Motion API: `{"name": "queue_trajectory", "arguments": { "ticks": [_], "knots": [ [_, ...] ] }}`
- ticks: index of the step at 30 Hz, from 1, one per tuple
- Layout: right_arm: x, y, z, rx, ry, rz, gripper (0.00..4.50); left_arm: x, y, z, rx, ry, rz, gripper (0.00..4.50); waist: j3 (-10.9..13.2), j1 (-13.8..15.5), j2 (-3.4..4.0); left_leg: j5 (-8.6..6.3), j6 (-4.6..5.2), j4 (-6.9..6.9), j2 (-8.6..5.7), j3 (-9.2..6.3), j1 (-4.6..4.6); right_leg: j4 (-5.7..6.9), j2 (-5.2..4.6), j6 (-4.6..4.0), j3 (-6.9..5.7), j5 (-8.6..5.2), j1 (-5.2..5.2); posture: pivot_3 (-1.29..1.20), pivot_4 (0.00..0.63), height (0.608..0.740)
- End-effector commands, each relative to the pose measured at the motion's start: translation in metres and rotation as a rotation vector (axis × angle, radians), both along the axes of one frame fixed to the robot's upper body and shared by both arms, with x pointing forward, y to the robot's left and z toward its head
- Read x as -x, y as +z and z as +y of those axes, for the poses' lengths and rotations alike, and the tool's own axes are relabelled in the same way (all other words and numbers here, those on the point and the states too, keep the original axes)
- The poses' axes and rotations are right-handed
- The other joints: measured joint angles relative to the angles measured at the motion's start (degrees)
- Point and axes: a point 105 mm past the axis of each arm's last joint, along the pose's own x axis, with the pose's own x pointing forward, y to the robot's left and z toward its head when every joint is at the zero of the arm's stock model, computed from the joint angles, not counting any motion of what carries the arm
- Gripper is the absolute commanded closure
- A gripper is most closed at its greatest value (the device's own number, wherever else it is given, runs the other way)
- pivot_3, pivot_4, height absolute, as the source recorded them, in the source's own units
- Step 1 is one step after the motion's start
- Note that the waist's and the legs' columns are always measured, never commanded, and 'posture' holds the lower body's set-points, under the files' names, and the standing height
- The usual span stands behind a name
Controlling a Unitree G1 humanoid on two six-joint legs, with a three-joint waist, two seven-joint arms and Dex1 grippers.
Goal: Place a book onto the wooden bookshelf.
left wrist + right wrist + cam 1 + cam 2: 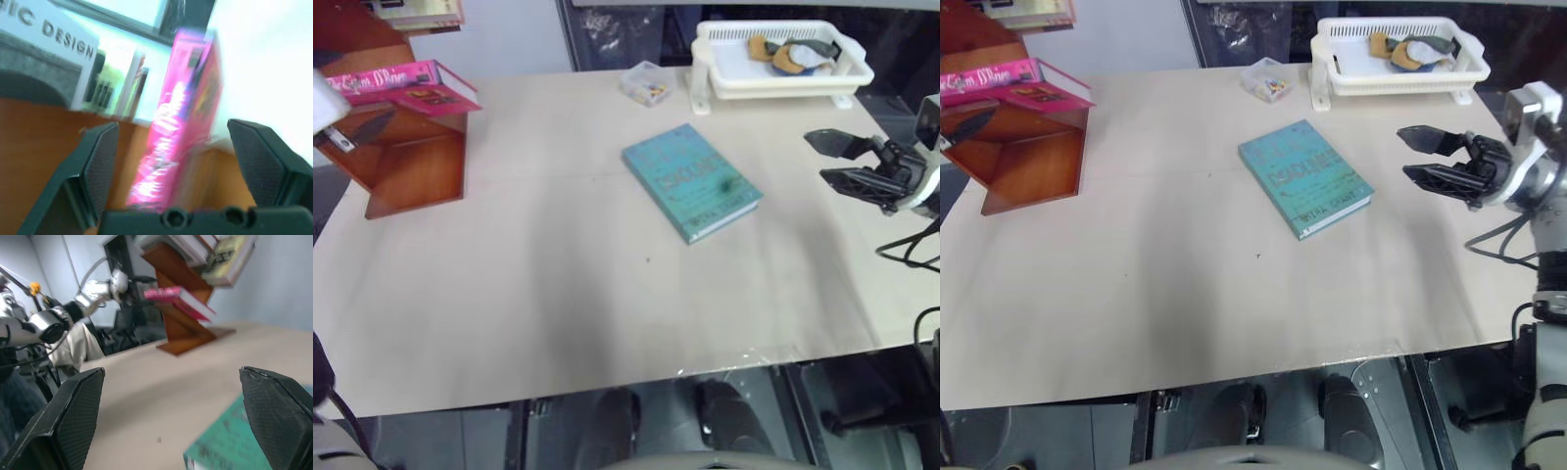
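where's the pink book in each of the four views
Left eye view: pink book on the wooden bookshelf, upper left.
Right eye view: upper left corner, on the shelf.
Left wrist view: centre, between the open left gripper fingers.
Right wrist view: upper middle, on the shelf.
Shared landmark: the bookshelf.

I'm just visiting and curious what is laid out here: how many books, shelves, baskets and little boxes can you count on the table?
Books lying clear to count: 2, the pink book on the wooden bookshelf and the teal book on the table
Wooden bookshelves: 1
White baskets: 1
Small clear boxes: 1
Total: 5
More books stand higher on the shelf, too cut off to count.
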Motion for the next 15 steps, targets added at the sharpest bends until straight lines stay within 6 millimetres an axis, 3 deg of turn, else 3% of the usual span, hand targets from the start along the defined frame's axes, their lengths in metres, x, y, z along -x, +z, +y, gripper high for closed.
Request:
{"name": "queue_trajectory", "arguments": {
  "ticks": [1, 5, 8, 11, 15],
  "knots": [
    [0.016, 0.000, -0.013, 0.042, 0.006, -0.020, 0.00, 0.035, -0.024, -0.034, 0.280, -0.101, 0.122, 0.52, -0.02, -0.10, 0.04, -0.04, 0.06, -0.01, 0.01, 0.05, 0.04, 0.00, -0.14, 0.00, 0.01, 0.00, 0.04, 0.00, 0.150, 0.740],
    [0.017, -0.023, -0.026, 0.080, -0.080, 0.028, 0.00, 0.068, -0.105, -0.048, 0.468, 0.032, 0.363, 0.52, -0.03, 0.03, 0.01, -0.09, 0.12, 0.00, -0.02, 0.16, 0.13, -0.07, -0.28, 0.00, -0.07, -0.01, 0.03, 0.00, 0.150, 0.740],
    [0.019, -0.050, -0.039, 0.183, -0.150, 0.066, 0.00, 0.088, -0.141, -0.074, 0.532, 0.040, 0.468, 0.52, -0.08, 0.52, -0.04, -0.08, 0.10, 0.08, -0.02, 0.03, 0.31, 0.05, -0.10, -0.01, -0.20, 0.01, 0.22, 0.00, 0.150, 0.740],
    [0.019, -0.074, -0.058, 0.275, -0.229, 0.095, 0.00, 0.103, -0.166, -0.084, 0.544, 0.064, 0.519, 0.52, -0.07, 0.78, -0.05, -0.08, 0.10, 0.24, -0.06, -0.03, 0.75, -0.06, -0.03, -0.01, -0.27, 0.02, 0.84, 0.00, 0.150, 0.740],
    [0.017, -0.088, -0.071, 0.326, -0.285, 0.100, 0.00, 0.109, -0.174, -0.085, 0.565, 0.079, 0.513, 0.52, -0.07, 0.72, -0.05, -0.11, 0.13, 0.24, -0.08, 0.05, 1.39, -0.17, 0.04, -0.03, -0.23, -0.01, 1.49, 0.00, 0.150, 0.740]
  ]
}}
